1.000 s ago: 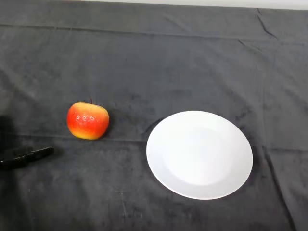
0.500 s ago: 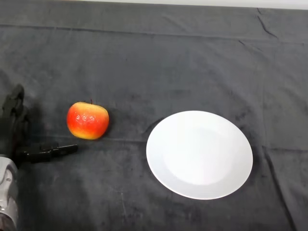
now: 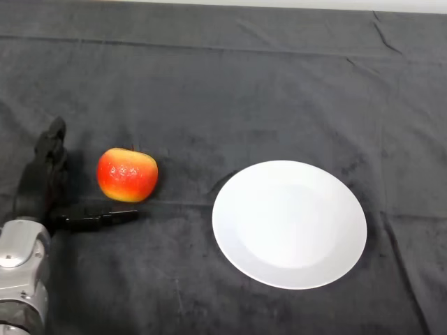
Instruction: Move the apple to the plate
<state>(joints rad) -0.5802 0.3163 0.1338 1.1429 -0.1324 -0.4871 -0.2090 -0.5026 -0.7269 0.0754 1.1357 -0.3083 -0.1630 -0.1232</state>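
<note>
1. The apple sits upright on the dark cloth, its short stem showing at the top and pointing up and slightly toward the far edge of the tabletop.
2. It is a little wider than it is tall, so its long axis runs left to right, roughly parallel to the near edge.
3. Its skin is red over most of the surface, shading to orange and yellow along the bottom and right side, with pale speckled highlights on the upper face.
4. The apple lies in the left half of the tabletop, about midway between the far and near edges, and it rests directly on the cloth.
5. The plate, plain white and round, lies to the right of the apple, closer to the near edge; a strip of bare cloth separates them.
6. The left hand is at the left edge of the tabletop, just beside the apple on its left.
7. Its fingers reach straight toward the far edge and its thumb stretches rightward just below the apple, so the hand is spread and grasping nothing.
8. Neither fingers nor thumb appear to touch the apple.
9. The silver-grey forearm comes in from the near left corner.
</note>
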